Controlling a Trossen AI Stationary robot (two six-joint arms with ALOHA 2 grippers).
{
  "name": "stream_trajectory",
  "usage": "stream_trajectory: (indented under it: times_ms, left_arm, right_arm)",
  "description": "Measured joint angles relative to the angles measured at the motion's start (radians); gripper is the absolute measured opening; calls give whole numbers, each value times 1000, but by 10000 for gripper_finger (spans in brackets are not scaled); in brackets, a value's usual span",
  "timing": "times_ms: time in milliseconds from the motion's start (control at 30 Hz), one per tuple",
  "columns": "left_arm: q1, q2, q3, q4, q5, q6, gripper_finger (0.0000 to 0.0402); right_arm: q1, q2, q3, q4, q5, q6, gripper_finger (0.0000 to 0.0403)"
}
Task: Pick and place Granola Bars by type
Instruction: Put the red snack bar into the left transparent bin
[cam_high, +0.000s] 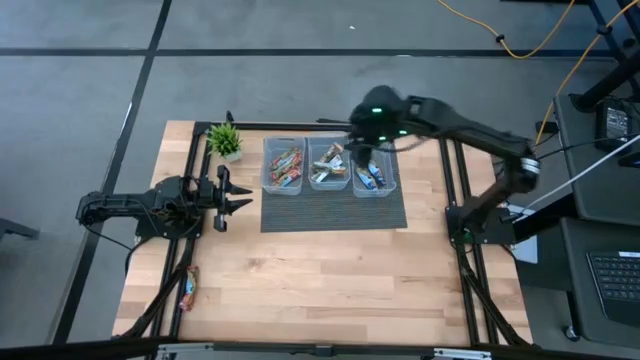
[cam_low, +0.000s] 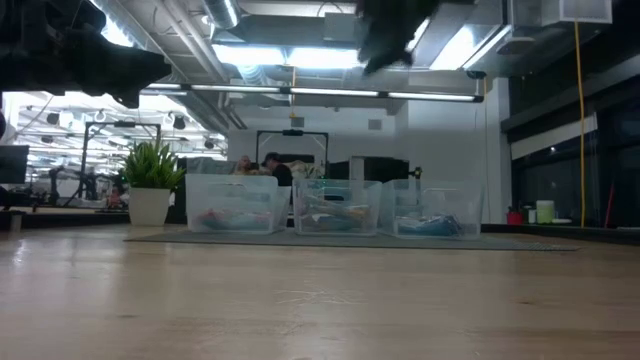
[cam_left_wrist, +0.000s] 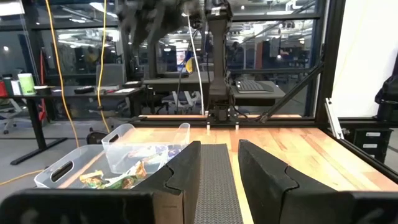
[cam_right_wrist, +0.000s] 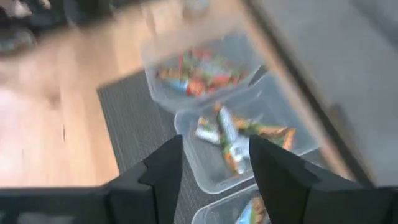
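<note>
Three clear bins stand in a row on a dark mat (cam_high: 335, 212). The left bin (cam_high: 284, 166) holds red-orange granola bars, the middle bin (cam_high: 329, 166) tan-gold ones, the right bin (cam_high: 373, 177) blue ones. One more bar (cam_high: 188, 288) lies flat on the wood by the table's near left edge. My right gripper (cam_right_wrist: 214, 162) hangs open and empty above the middle and right bins; the tan-gold bars (cam_right_wrist: 239, 134) show between its fingers. My left gripper (cam_high: 240, 197) waits open left of the mat, level, pointing toward the table's right.
A small potted plant (cam_high: 225, 141) stands at the far left corner of the mat, beside the left bin. Black frame rails (cam_high: 190, 200) run along the table's left and right sides. Bare wood (cam_high: 330, 280) stretches from the mat to the near edge.
</note>
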Motion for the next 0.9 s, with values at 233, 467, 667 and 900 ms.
stream_trajectory:
  times_ms: [233, 467, 667, 900]
  left_arm:
    - [0, 0, 0, 3, 0, 0, 102]
    - [0, 0, 0, 22, -20, -48, 102]
    - [1, 0, 0, 170, -197, -237, 102]
    - [0, 47, 157, 208, -149, -188, 102]
  right_arm:
    - [93, -282, 0, -65, 198, 46, 174]
    - [200, -552, -80, -165, 387, 200, 174]
    - [294, -782, -335, 30, 419, 235, 174]
    - [344, -914, -616, 342, 396, 140, 174]
